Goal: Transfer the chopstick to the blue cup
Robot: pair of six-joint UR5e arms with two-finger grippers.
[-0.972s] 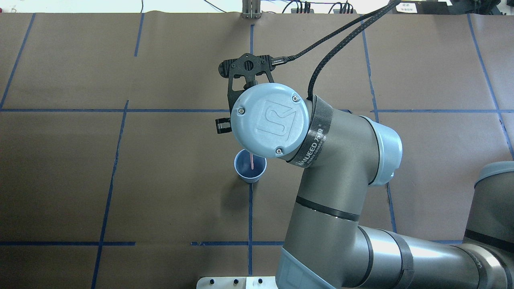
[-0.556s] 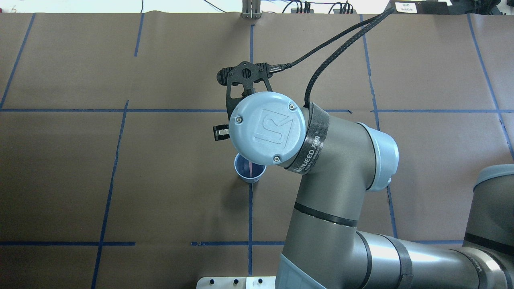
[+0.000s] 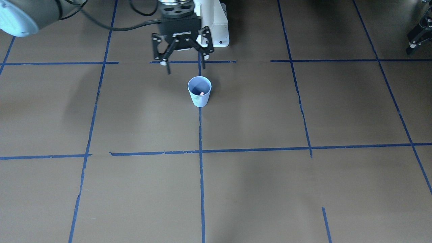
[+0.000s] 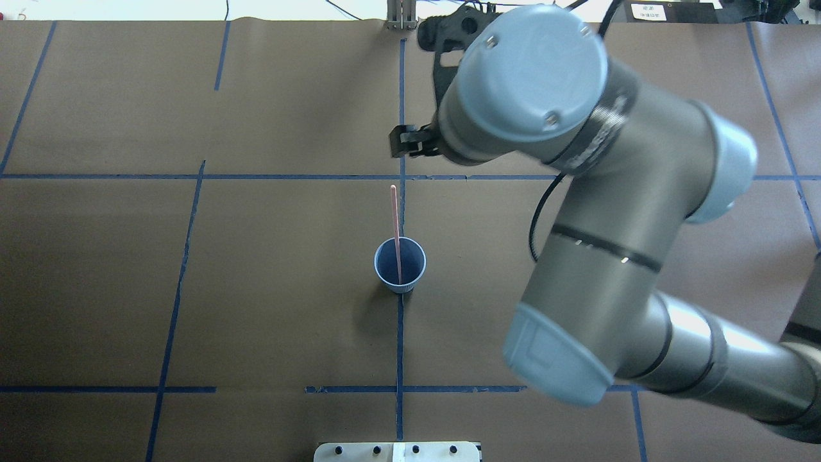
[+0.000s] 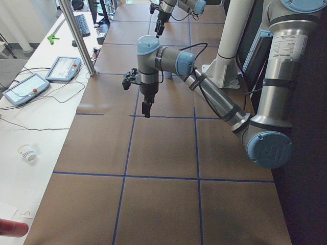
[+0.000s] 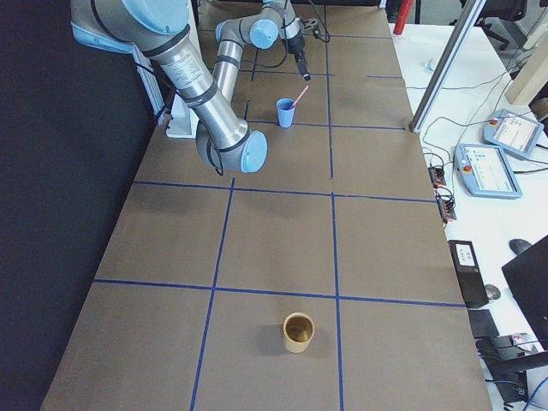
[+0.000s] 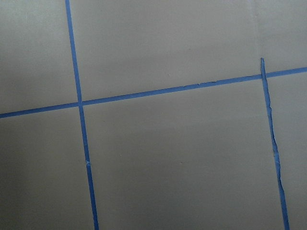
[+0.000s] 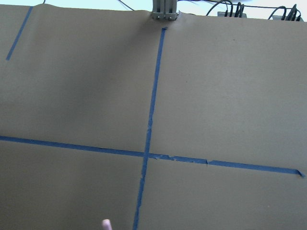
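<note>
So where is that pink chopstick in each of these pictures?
Front-facing: only the end of the chopstick shows, inside the blue cup, upper centre.
Overhead: centre, chopstick rising out of the cup.
Left side: cannot make it out.
Right side: top centre, chopstick leaning out of the cup.
Left wrist: not in it.
Right wrist: probably the pink tip at the bottom edge.
Shared landmark: the blue cup.

A table [image 4: 256, 308] wrapped in brown paper and squared off with blue tape [image 4: 96, 176] lies under bright, even light, with cables [image 8: 230, 10] and plugs bunched along its far edge. Beyond that edge runs a white bench [image 5: 46, 148] carrying two teach pendants [image 5: 63, 68], a keyboard [image 5: 82, 24], loose wires and a small paper cup [image 5: 27, 152], with a slanting metal post [image 5: 77, 35] rising where bench and table meet.
</note>
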